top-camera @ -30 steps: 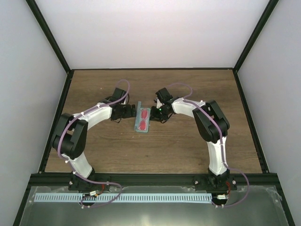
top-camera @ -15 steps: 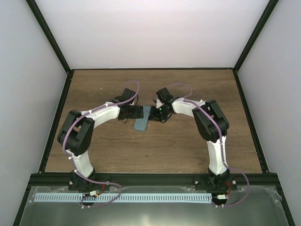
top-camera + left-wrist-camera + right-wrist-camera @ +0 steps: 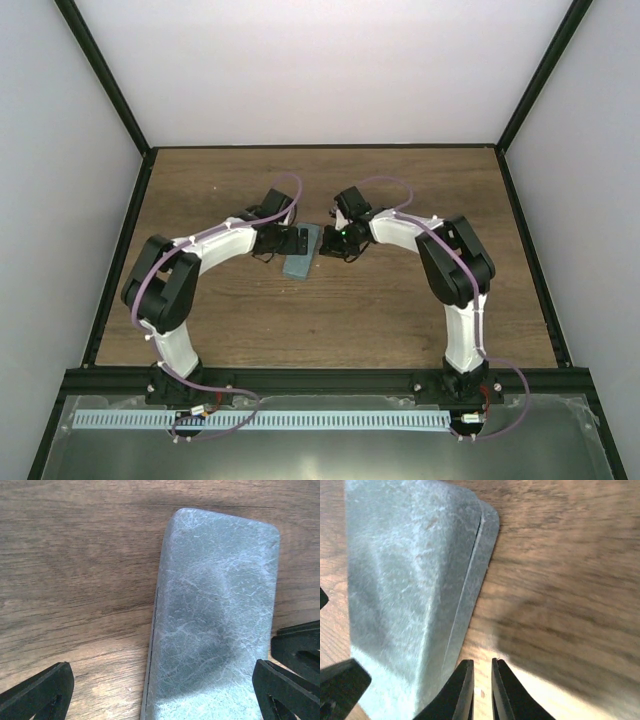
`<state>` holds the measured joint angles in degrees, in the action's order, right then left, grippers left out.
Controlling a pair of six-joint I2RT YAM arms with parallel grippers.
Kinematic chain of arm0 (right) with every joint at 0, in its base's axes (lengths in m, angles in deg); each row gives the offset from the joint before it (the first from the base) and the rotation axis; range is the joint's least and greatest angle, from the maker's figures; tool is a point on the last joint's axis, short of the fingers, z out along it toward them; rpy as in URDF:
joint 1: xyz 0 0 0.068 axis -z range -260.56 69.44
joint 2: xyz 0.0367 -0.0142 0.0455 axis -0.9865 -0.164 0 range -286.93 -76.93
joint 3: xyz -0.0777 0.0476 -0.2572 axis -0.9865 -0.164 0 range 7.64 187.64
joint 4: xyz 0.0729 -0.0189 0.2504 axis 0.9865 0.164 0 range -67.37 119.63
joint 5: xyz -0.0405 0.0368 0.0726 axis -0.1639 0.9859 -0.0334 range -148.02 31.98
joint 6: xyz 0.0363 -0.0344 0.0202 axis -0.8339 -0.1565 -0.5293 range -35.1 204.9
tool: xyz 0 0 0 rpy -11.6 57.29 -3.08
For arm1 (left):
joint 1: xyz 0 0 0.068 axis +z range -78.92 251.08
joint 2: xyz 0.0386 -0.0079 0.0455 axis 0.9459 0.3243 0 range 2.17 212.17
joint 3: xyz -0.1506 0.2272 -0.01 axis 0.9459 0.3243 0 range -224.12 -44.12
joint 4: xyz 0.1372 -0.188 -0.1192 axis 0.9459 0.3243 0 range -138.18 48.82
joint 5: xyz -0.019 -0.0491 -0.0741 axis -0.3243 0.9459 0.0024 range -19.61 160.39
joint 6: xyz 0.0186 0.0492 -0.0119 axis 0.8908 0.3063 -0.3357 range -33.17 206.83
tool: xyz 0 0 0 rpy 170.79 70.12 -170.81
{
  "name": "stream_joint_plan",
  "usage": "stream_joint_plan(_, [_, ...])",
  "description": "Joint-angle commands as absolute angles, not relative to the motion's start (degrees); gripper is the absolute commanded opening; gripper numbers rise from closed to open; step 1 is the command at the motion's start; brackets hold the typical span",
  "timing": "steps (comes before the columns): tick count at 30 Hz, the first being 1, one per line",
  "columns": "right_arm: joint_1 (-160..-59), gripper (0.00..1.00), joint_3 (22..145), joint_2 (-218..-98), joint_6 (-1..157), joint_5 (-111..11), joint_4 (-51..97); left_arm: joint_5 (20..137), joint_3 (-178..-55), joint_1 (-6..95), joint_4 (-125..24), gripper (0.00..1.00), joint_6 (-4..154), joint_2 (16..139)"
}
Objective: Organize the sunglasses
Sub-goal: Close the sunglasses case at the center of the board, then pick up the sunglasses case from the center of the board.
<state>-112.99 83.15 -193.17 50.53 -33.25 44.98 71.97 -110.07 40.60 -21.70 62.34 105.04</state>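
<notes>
In the overhead view, my left arm is reaching in from the lower left toward the middle of the wooden table (image 3: 400,320). My left gripper (image 3: 297,239) is hovering over the upper end of the grey-blue case (image 3: 299,257). The case is lying shut, slanting slightly, at the centre of the frame. Through my left wrist camera I am seeing the left gripper (image 3: 160,692) spread wide. One finger is sitting at the lower left corner, well clear of the case (image 3: 215,605), and the other at the lower right, just beside the case's edge.

To the right of the case, my right gripper (image 3: 331,240) is pointing down at the table close against the case's right side. In my right wrist camera its fingers (image 3: 463,690) are pressing almost together with only a thin slit between them. They are pinching nothing and standing just beside the case's (image 3: 405,580) lip at the bottom centre.

The sunglasses are lying inside the shut case.
</notes>
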Motion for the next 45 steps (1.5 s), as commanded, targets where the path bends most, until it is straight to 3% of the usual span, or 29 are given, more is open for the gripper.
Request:
stream_joint_plan(1, [-112.53,0.13,81.46,-186.32,50.26,-36.91,46.46,73.68,-110.92,40.67,-22.33,1.00,65.34,102.59])
stream_joint_plan(11, [-111.72,0.24,76.19,-176.37,50.26,-41.60,48.57,76.80,-112.16,39.56,-21.52,1.00,69.85,104.46])
stream_joint_plan(27, [-111.68,0.26,69.46,-169.72,48.12,-43.11,48.14,70.82,-112.60,35.57,-17.77,0.99,68.78,110.07])
stream_joint_plan(35, [-111.68,0.26,68.29,-169.56,48.35,-41.97,47.55,69.67,-111.76,35.57,-18.88,0.69,67.63,106.94])
stream_joint_plan(45, [-111.67,0.26,67.07,-169.87,48.29,-40.42,46.74,65.95,-110.71,35.74,-17.09,0.67,65.30,102.24])
